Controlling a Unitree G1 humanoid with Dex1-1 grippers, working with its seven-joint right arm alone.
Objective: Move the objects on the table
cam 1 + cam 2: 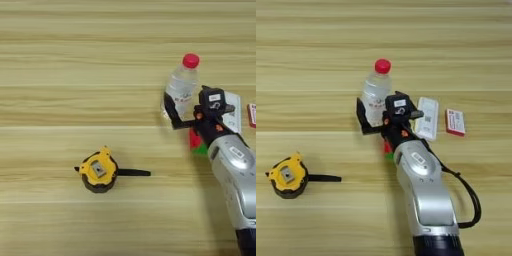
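Two black fingers [370, 117] spread around the clear bottle [376, 97] (light, slippery, likely tippy); grip low on its body.

The table [60, 60] lies open across its whole far band and most of its left half. From the clear bottle with red cap [376, 95], standing upright, the crowd runs toward 3 o'clock: the flat white rectangular device [427, 117], then the small red-white box [455, 122], apart from each other. The silver forearm [423, 195] blocks the 5 o'clock side and covers most of the multicoloured puzzle cube [196, 142]; its clearance from the bottle is hard to judge. Toward 8 o'clock, well apart, sits the yellow-black tape measure with black strap [99, 171].
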